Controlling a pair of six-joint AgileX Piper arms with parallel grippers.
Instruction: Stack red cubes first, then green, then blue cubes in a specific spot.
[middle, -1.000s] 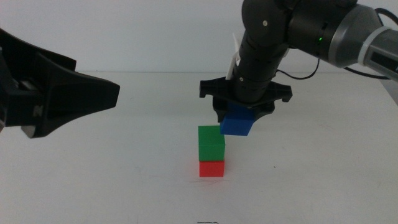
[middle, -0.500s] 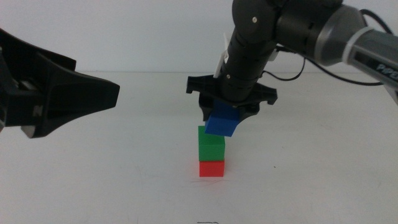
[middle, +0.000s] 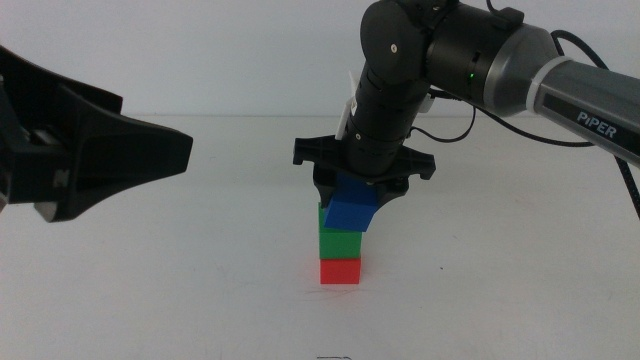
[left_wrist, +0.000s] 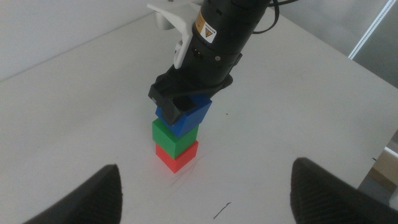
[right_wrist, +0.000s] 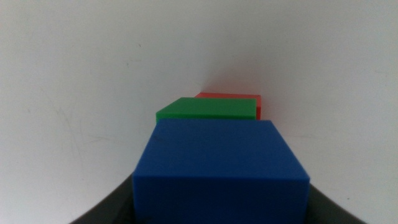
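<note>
The red cube (middle: 340, 271) sits on the white table with the green cube (middle: 333, 241) stacked on it. My right gripper (middle: 354, 196) comes down from above and is shut on the blue cube (middle: 352, 211). It holds that cube slightly tilted at the green cube's top, a little off to the right; contact cannot be told. In the left wrist view the red cube (left_wrist: 177, 156), green cube (left_wrist: 166, 133) and blue cube (left_wrist: 191, 116) line up under the right gripper (left_wrist: 184, 102). The right wrist view shows the blue cube (right_wrist: 221, 167) over the green cube (right_wrist: 208, 109). My left gripper (left_wrist: 207, 177) waits open at the left.
The white table (middle: 500, 280) spreads bare around the stack. The left arm's dark jaw (middle: 120, 150) hangs at the left side of the middle view, apart from the stack. A small dark mark (left_wrist: 222, 210) lies on the table near the front.
The right gripper has carried the blue cube leftward and slightly down, from beside the green cube's upper right to over its top. The left arm has not moved.
</note>
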